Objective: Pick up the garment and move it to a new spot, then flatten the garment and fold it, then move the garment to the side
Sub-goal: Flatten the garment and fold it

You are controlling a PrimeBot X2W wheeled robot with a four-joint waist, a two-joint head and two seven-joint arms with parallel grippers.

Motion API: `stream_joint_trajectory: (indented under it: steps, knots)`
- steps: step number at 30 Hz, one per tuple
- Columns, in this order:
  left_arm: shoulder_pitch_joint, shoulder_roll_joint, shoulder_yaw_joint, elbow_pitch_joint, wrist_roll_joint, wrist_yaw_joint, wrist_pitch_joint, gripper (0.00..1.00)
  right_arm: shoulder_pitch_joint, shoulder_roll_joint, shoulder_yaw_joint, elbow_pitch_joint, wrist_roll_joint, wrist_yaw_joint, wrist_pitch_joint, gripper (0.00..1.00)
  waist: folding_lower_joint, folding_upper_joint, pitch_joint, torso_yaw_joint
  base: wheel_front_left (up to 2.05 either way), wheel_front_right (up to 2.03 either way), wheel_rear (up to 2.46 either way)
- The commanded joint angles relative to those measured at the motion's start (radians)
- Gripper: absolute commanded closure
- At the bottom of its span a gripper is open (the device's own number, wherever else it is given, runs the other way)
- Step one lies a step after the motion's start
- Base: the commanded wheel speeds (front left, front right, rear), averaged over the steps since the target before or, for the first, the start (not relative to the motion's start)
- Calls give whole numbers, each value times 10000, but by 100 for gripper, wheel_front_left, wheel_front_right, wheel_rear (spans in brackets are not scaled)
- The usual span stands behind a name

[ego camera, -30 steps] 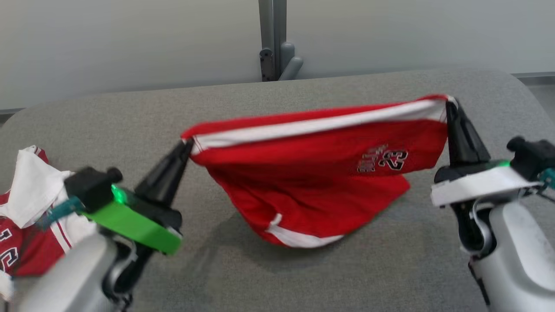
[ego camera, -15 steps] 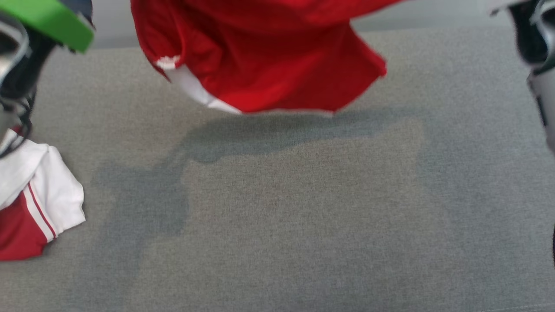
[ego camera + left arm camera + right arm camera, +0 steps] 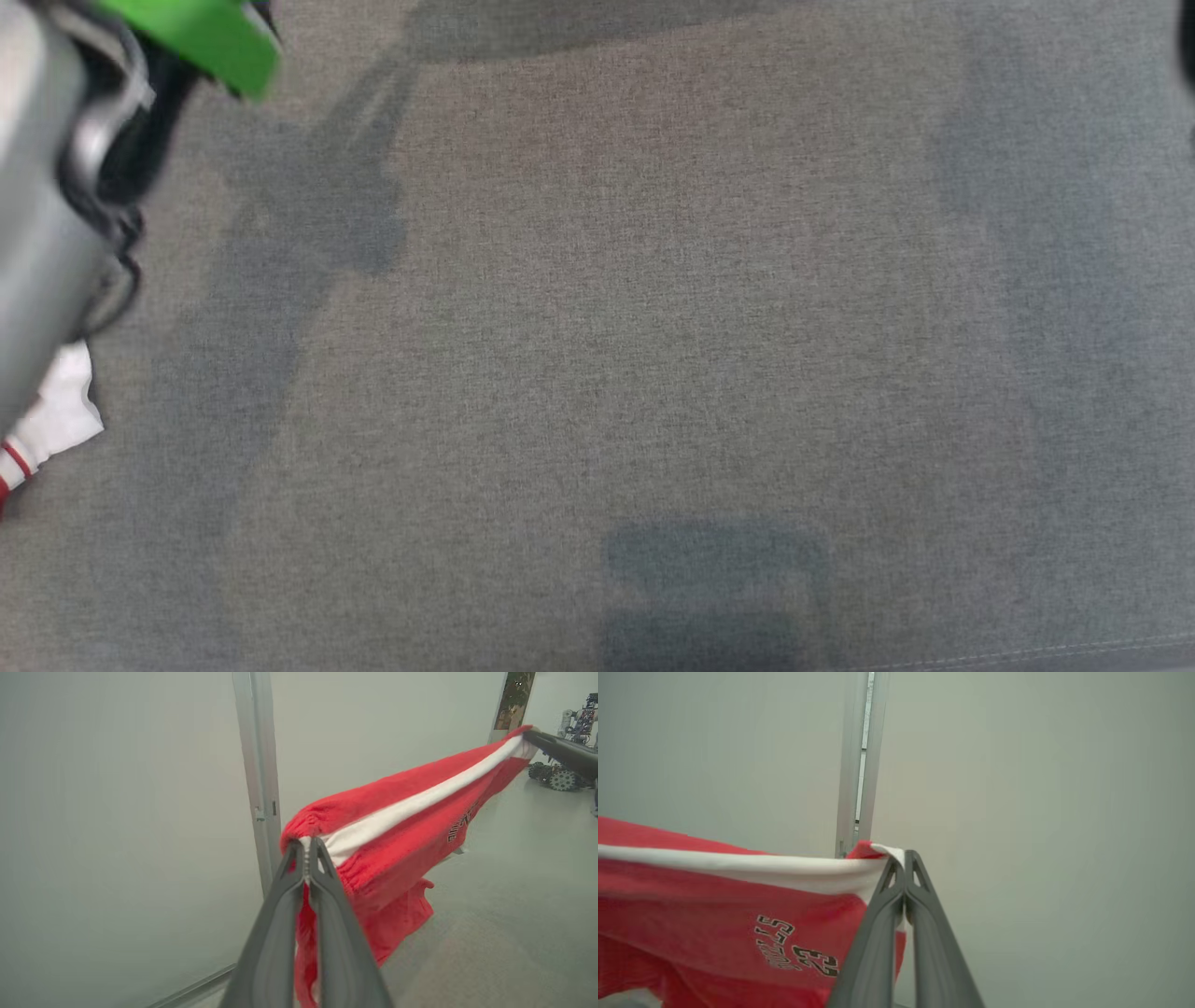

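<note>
A grey woven surface [image 3: 653,327] spreads under the head camera, crossed by soft shadows. At its left edge a corner of a second, white-and-red piece of clothing [image 3: 51,425] lies partly under the pale left forearm [image 3: 37,233], whose green bracket [image 3: 201,37] sits in the top left corner. Both wrist views look toward a pale wall with an upright metal post [image 3: 257,765] behind the cloth, and in the left wrist view a wheeled machine [image 3: 556,777] stands far off on the floor at the right. The garment [image 3: 397,826] — red shorts with a white side stripe and a dark "23" print [image 3: 815,956] — hangs in the air, raised off the surface. Its striped side is stretched nearly taut between the two grippers while the rest droops below. The left gripper [image 3: 307,845] pinches the waist end of the striped side, fingers pressed together on the cloth. The right gripper [image 3: 903,856] clamps the leg-hem end the same way — its dark fingers [image 3: 560,751] also appear at the top right of the left wrist view, holding the far corner.
</note>
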Motion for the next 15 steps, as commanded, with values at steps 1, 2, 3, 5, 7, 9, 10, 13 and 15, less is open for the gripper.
stream_joint_trajectory:
  steps: [1,2,3,5,7,9,10,13,15]
  knots:
    - [695,-122,8,-173,-171,28,-56,100,830,-183,167,-289,84,-18,-25,100,-2,0,-54,22,0,0,0]
    - [1258,-143,-31,-289,-252,28,-59,100,1506,-189,70,-561,263,-19,-27,100,-2,0,-210,10,0,0,0]
    - [1983,-189,-4,-366,-421,28,-61,100,2306,-174,5,-758,395,-19,-28,100,-2,0,-408,-19,0,0,0]
    - [3461,-369,162,-425,-643,28,-54,100,3901,-116,59,-1110,678,-16,-27,100,-2,0,-833,-52,0,0,0]
    - [4937,-595,338,-485,-994,28,-54,100,5399,-50,-31,-1308,940,-18,-27,100,-2,0,-1310,-121,0,0,0]
    - [6932,-939,572,-444,-1344,28,-57,100,7379,108,-107,-1269,1283,-19,-28,100,-2,0,-2000,-196,0,0,0]
    - [7523,-1031,671,-386,-1350,28,-56,100,7960,146,-103,-1243,1274,-19,-28,100,-2,0,-2201,-209,0,0,0]
    - [8987,-1411,1030,-295,-1423,28,-57,100,9454,400,-276,-1062,1485,-19,-29,100,-2,0,-2825,-232,0,0,0]
    - [9819,-1628,1143,-245,-1309,28,-56,100,10311,574,-293,-925,1600,-19,-29,100,-2,0,-3240,-219,0,0,0]
